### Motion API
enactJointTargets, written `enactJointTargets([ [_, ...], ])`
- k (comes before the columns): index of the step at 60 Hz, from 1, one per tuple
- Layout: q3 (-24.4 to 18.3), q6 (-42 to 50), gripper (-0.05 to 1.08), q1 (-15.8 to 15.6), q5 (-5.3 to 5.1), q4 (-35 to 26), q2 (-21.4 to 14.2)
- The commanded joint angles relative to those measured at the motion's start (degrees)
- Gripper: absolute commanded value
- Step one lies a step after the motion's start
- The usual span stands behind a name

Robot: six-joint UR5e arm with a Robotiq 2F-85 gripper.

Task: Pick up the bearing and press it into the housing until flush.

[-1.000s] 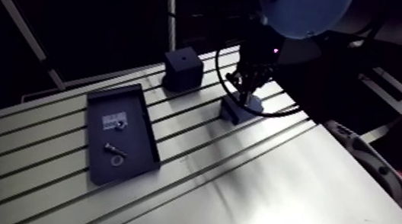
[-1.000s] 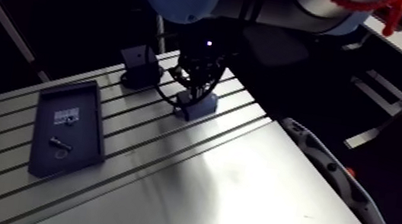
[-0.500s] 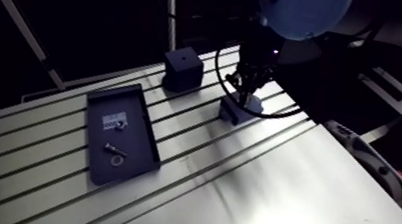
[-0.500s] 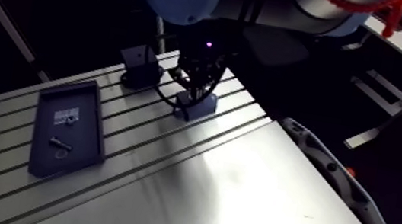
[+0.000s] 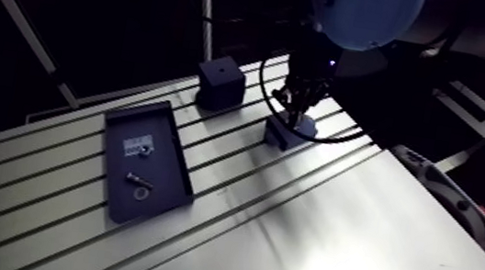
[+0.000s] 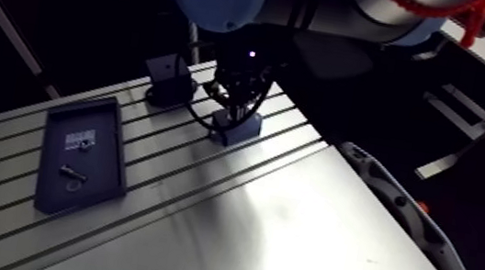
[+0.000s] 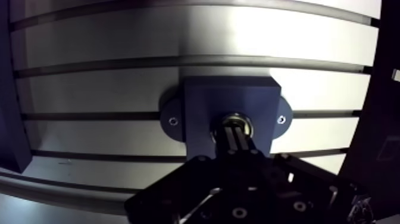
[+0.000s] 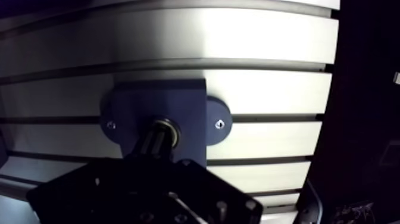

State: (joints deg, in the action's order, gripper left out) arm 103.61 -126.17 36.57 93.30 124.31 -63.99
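Metal bearing (image 7: 238,119) sits in the bore of the dark-blue housing (image 7: 208,98) directly under the claw (image 7: 236,130), fingers closed together gripping nothing, press axis straight down toward the worktop (image 7: 107,89).
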Motion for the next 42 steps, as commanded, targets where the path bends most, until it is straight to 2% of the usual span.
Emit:
enactJointTargets([
  [1,0.24,-0.01,1.08,0.0,-0.01,0.02,0.06],
  [42,0.77,-0.45,1.08,0.0,-0.01,1.25,0.06],
])
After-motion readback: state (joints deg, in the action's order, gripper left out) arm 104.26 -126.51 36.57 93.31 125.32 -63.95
